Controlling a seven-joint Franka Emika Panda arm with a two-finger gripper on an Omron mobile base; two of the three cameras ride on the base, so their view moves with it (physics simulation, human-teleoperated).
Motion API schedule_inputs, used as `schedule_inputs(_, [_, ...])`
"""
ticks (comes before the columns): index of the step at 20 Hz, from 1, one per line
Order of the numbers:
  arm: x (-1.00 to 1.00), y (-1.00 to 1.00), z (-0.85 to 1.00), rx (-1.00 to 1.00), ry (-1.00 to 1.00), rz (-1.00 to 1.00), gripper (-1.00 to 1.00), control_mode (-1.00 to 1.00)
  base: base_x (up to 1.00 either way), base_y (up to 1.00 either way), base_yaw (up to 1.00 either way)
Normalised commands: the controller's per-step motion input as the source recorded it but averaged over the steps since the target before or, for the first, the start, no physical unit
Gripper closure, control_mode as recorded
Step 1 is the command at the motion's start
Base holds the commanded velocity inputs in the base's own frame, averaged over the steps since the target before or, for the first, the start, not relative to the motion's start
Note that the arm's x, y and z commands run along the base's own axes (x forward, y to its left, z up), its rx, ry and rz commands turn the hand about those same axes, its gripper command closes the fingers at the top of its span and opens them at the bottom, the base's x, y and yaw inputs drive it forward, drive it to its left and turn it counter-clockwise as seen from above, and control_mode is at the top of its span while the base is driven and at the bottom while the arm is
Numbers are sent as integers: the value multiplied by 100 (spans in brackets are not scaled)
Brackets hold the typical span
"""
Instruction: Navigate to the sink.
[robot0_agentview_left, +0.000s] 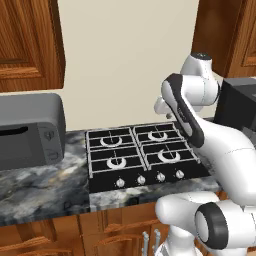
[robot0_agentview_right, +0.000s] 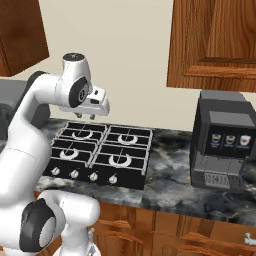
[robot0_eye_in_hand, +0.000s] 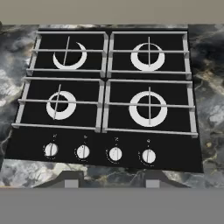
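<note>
So the base is sitting square at the stovetop – wrong stop, the sink isn't anywhere along this counter stretch. Gripper is hovering over the burners, fingers apart, holding nothing – I'd be keeping the arm tucked while driving sideways

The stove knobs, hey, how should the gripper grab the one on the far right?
Come straight down from above on the rightmost knob and pinch its round rim from opposite sides. It is a small upright disc on the flat stovetop, with open space around it. The gripper hovers above, fingers apart.
</note>
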Motion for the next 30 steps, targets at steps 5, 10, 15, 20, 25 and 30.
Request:
schedule_inputs(5, [-68, 0, -9, 0, 0, 0, -100, -100, 0, 0, 0])
schedule_inputs(10, [-100, -6, -54, -2, -3, 1, -100, -100, 0, 0, 0])
schedule_inputs(15, [-96, 6, -69, -8, -3, 12, -100, -100, 0, 0, 0])
schedule_inputs(20, [0, 0, 0, 0, 0, 0, -100, 100, -52, 23, 46])
schedule_inputs(25, [0, 0, 0, 0, 0, 0, -100, 100, -15, 30, 85])
schedule_inputs(30, [0, 0, 0, 0, 0, 0, -100, 100, 0, 9, 100])
